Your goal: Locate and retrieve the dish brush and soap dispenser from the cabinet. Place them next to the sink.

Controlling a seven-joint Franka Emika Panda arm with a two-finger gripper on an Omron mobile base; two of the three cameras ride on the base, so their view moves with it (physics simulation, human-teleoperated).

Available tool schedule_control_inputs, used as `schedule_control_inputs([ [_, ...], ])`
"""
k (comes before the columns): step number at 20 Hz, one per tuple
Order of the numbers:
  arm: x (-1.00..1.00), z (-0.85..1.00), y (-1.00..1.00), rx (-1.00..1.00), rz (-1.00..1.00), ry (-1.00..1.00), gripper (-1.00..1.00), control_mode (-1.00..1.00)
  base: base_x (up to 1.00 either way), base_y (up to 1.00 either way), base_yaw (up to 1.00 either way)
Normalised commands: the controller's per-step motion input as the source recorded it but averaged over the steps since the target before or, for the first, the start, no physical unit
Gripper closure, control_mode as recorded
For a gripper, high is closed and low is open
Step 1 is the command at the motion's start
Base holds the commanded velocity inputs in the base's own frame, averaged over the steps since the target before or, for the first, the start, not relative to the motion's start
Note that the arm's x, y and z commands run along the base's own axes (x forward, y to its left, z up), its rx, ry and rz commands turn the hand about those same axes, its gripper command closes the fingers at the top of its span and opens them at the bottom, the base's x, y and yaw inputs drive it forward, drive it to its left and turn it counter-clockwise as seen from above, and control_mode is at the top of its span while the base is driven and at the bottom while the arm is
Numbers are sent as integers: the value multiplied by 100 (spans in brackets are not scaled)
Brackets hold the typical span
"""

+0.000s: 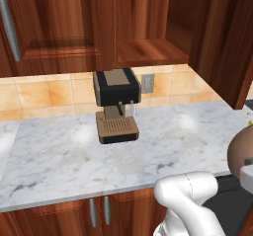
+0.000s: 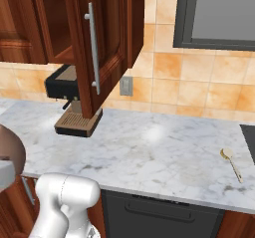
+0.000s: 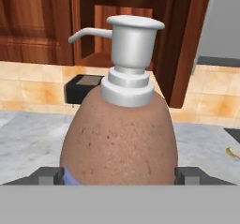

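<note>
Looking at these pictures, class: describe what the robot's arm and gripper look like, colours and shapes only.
The arm is glossy white, built of thick rounded segments. The gripper shows two small, blocky dark grey finger tips. No cables can be seen.

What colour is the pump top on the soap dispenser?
White, on the brownish-mauve soap dispenser; its pump top shows best in the hand view.
</note>
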Motion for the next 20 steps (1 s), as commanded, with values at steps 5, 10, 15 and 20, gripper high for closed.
schedule_control_inputs([
  [5,-47,2,-40,-5,6,-2,100,-100,0,0,0],
  [10,-29,14,-42,-2,4,-6,100,-100,0,0,0],
  [15,-25,0,-52,-5,0,-4,100,-100,0,0,0],
  [20,-12,-1,-54,-6,-2,-3,100,-100,0,0,0],
])
